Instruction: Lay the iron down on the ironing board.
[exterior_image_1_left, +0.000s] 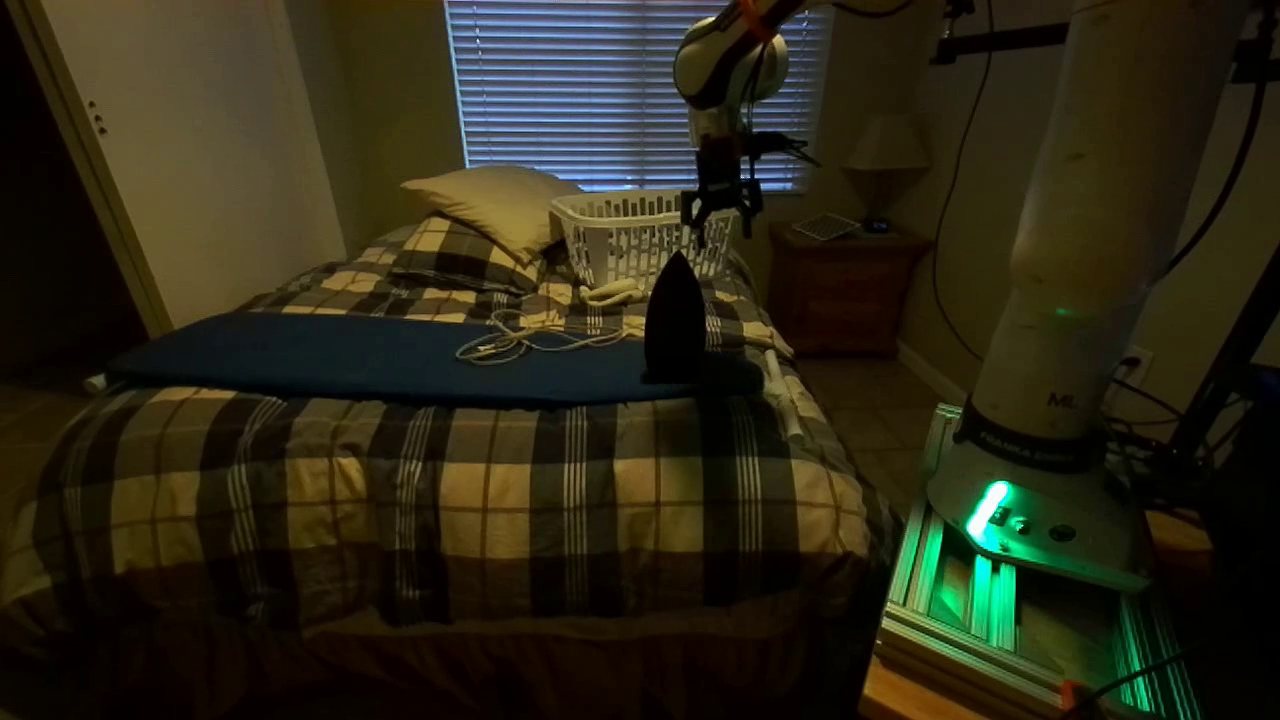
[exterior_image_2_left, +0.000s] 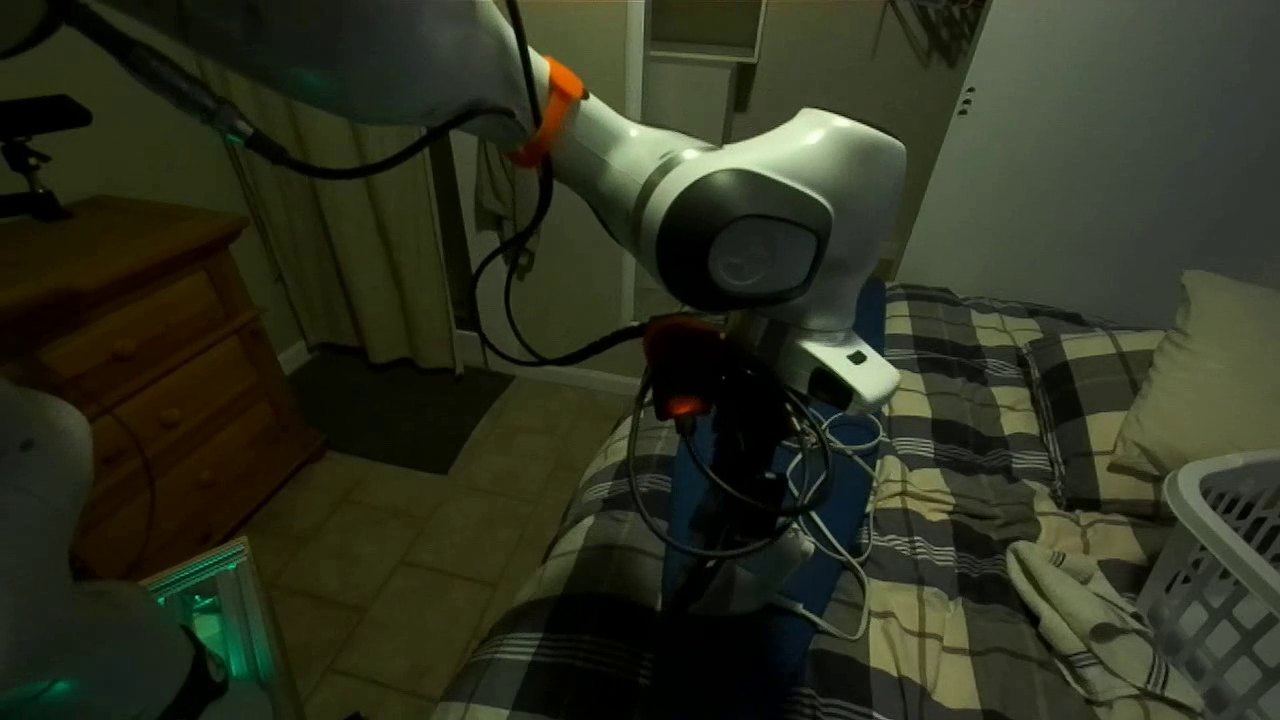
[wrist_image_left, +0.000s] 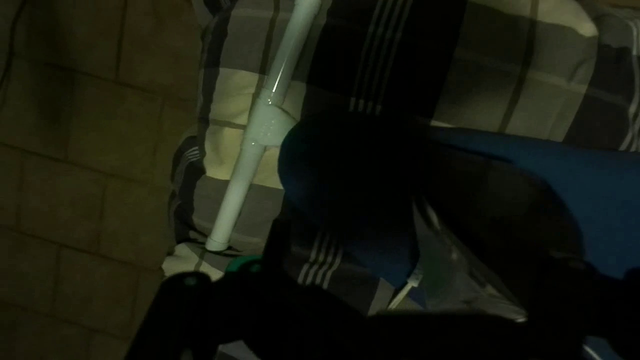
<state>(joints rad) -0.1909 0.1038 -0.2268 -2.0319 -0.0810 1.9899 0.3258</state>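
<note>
The dark iron (exterior_image_1_left: 675, 325) stands upright on its heel with its nose up, near the end of the navy ironing board (exterior_image_1_left: 330, 350) closest to the robot. In an exterior view the iron's pale grey body (exterior_image_2_left: 752, 585) is partly hidden behind the gripper and its cables, above the blue board (exterior_image_2_left: 855, 535). A pale cord (exterior_image_1_left: 500, 342) lies looped on the board. My gripper (exterior_image_1_left: 722, 222) is open and empty, pointing down above the iron's nose with a gap. In the wrist view the iron (wrist_image_left: 445, 275) shows dimly between the spread fingers, with the board (wrist_image_left: 610, 205) below.
The bed with its plaid bedspread (exterior_image_1_left: 460, 490) carries the board. A white lattice basket (exterior_image_1_left: 640, 240) and a folded striped towel (exterior_image_2_left: 1090, 630) are behind the iron. The board's white tube leg (wrist_image_left: 272, 95) lies at its near end. A nightstand (exterior_image_1_left: 850, 290) stands beyond.
</note>
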